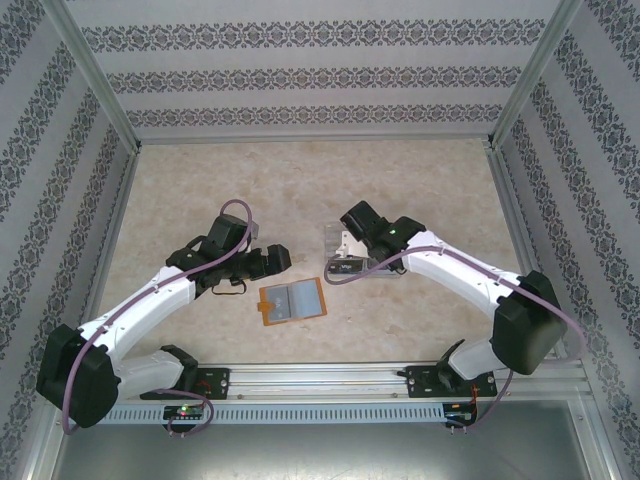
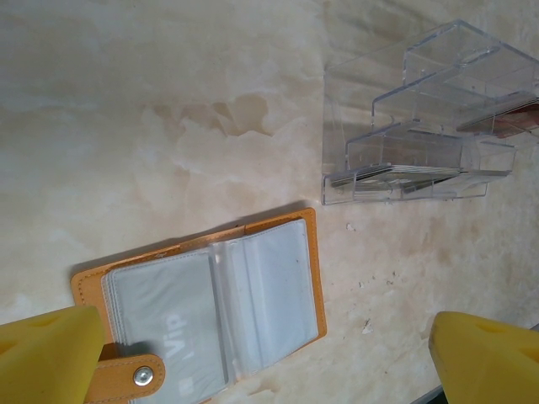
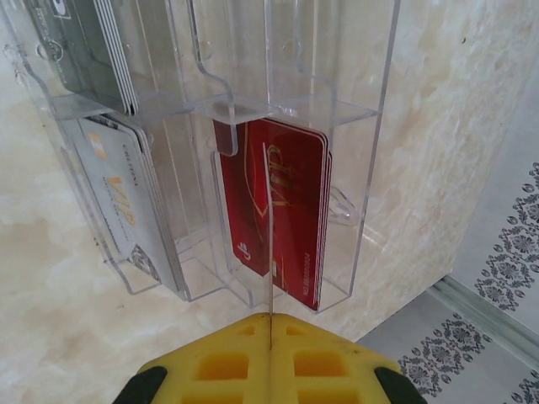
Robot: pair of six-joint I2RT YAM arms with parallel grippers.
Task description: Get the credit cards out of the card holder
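Note:
The orange-tan card holder (image 1: 292, 301) lies open on the table, grey pockets up. In the left wrist view the card holder (image 2: 210, 303) has a pale card marked "Vip" (image 2: 173, 324) in its left pocket, and its right pocket looks empty. My left gripper (image 2: 269, 370) hangs open above it, with one yellow finger (image 2: 46, 353) on each side. My right gripper (image 3: 269, 324) is shut on a thin credit card (image 3: 269, 252) seen edge-on, held at the clear tray's compartment. From above, the right gripper (image 1: 345, 255) sits over the tray and the left gripper (image 1: 275, 262) is just up-left of the holder.
The clear plastic compartment tray (image 3: 370, 168) holds red cards (image 3: 295, 210), pale grey cards (image 3: 118, 210) and a dark stack (image 3: 93, 50). From the left wrist, the tray (image 2: 421, 126) stands up-right of the holder. Patterned walls enclose the table, and a metal rail (image 1: 320, 375) runs along the near edge.

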